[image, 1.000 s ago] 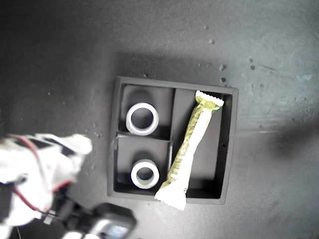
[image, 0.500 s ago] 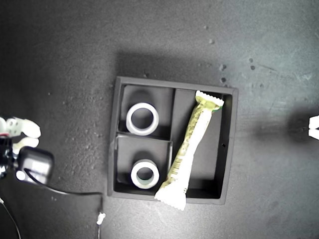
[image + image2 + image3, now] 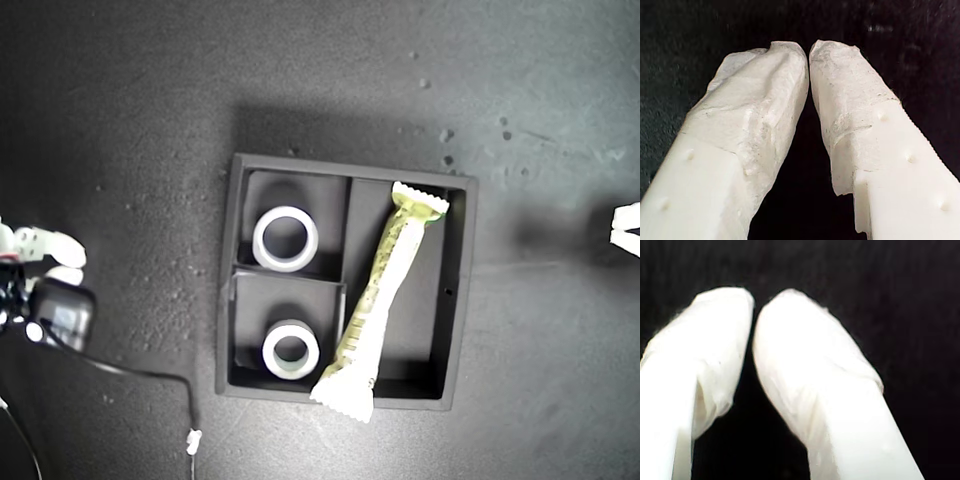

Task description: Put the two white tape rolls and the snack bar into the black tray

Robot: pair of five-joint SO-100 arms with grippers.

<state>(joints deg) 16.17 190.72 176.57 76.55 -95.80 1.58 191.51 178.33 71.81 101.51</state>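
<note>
So everything's sitting in the black tray (image 3: 458, 300) right now. The all-white tape roll (image 3: 285, 238) is in one of the tray's two small compartments, the one farther from the snack bar's overhanging end, and the roll with the greenish core (image 3: 290, 350) is in the other small compartment, right next to it across the divider. The snack bar (image 3: 380, 300) lies slanted in the long compartment, and one crimped end pokes out over the tray's rim, just beside the greenish-core roll.

My first gripper (image 3: 809, 46) has its taped fingers nearly pinched together at the tips, nothing between them, only dark mat behind. My second gripper (image 3: 754, 297) looks the same: tips almost touching, holding nothing.

In the exterior view there's an arm (image 3: 45, 295) with a trailing cable well off to one side of the tray, and a white tip (image 3: 628, 228) peeking in on the opposite side of the tray. Can't tell from the wrist views which arm is which.
</note>
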